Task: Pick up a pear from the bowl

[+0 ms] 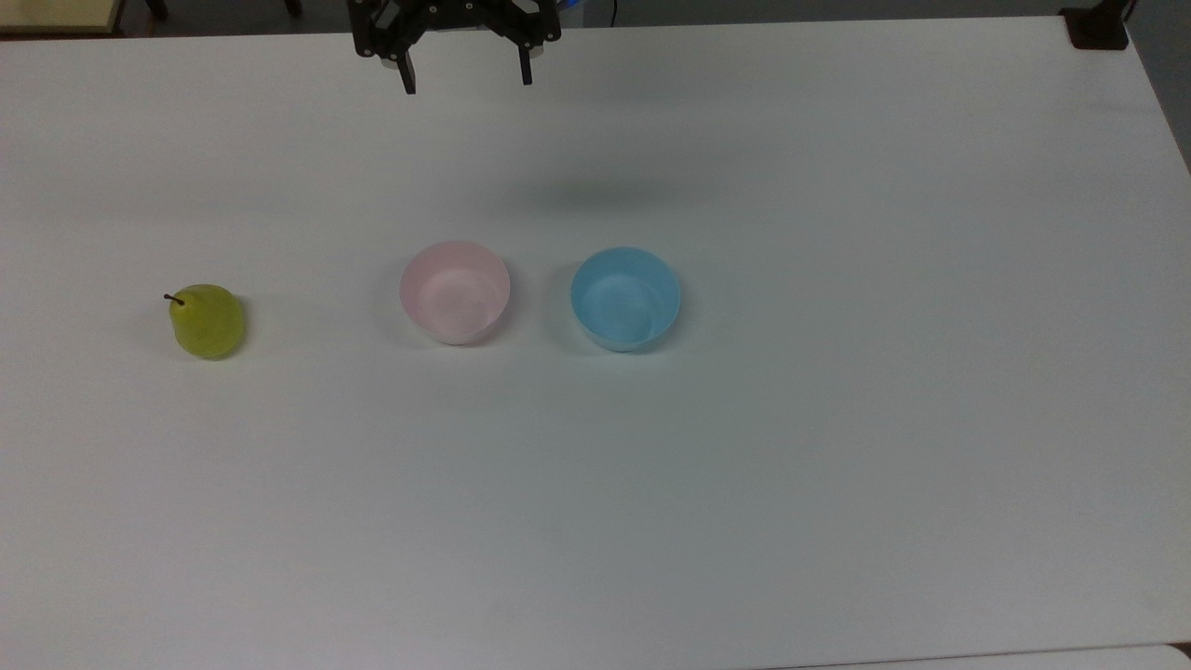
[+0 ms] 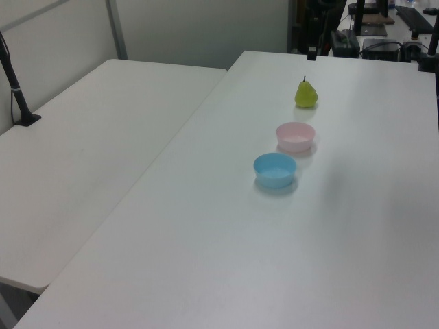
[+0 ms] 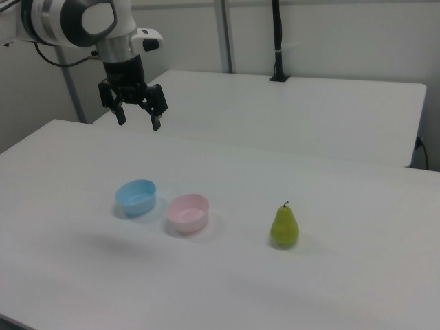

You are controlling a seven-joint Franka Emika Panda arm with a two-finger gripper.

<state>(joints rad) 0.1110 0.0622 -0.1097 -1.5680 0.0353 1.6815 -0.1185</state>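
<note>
The yellow-green pear (image 1: 207, 322) stands upright on the white table at the top view's left, apart from both bowls. The pale pink bowl (image 1: 455, 292) sits near the table's middle with nothing inside it. My gripper (image 1: 466, 80) hangs open and empty over the table's far edge, well above and behind the pink bowl. In the right view the gripper (image 3: 139, 122) is high above the blue bowl, and the pear (image 3: 284, 226) stands to the right of the pink bowl (image 3: 188, 211). In the left view the pear (image 2: 306, 94) is beyond the pink bowl (image 2: 295, 136).
A light blue bowl (image 1: 625, 298), also with nothing in it, stands just right of the pink one in the top view. A black clamp (image 1: 1098, 28) sits at the table's far right corner. A second white table (image 2: 103, 137) adjoins in the left view.
</note>
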